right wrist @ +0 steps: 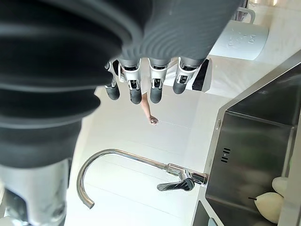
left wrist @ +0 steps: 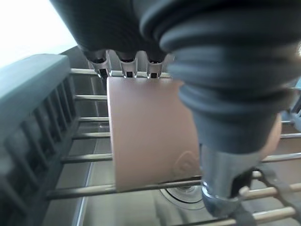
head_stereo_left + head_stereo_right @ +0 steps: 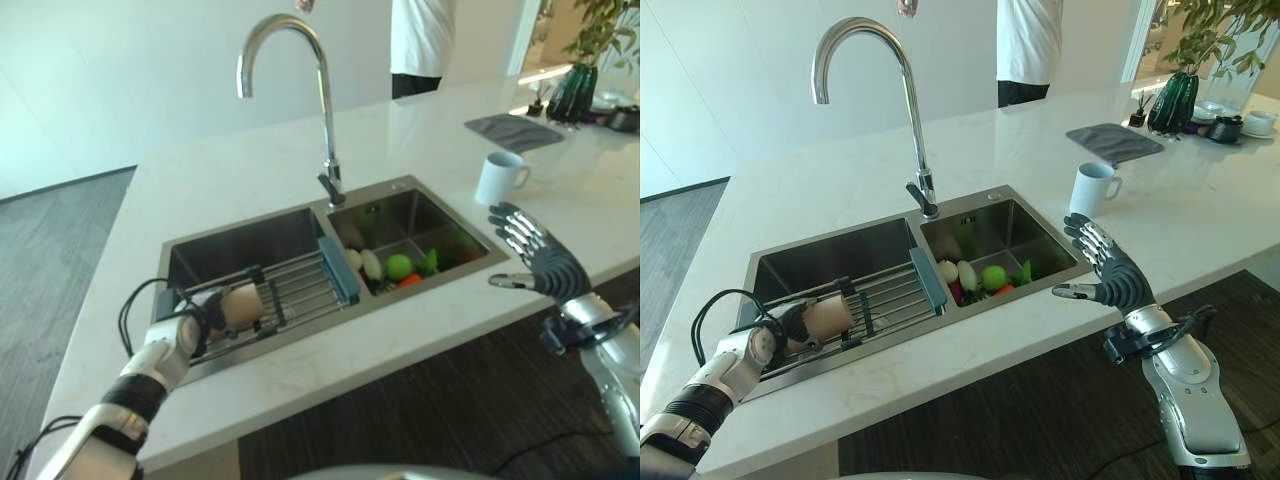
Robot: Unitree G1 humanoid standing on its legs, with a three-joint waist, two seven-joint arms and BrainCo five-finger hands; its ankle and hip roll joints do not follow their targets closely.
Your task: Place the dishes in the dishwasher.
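Note:
A tan cup [image 3: 243,303] lies on its side on the metal drying rack [image 3: 305,285] that spans the left sink basin. My left hand [image 3: 198,327] is open around it: the fingers [image 2: 124,63] reach over the cup [image 2: 150,132] and the thumb is at its near side. My right hand [image 3: 1112,272] hovers open, holding nothing, over the counter's front edge to the right of the sink; its fingers [image 1: 136,89] are straight. A white mug [image 3: 1093,188] stands upright on the counter just beyond that hand.
The right basin [image 3: 445,225] holds vegetables and fruit [image 3: 398,266]. A tall curved faucet [image 3: 325,90] rises behind the sink. At the far right lie a grey cloth [image 3: 513,130] and a green vase [image 3: 575,90]. A person [image 3: 422,45] stands across the counter.

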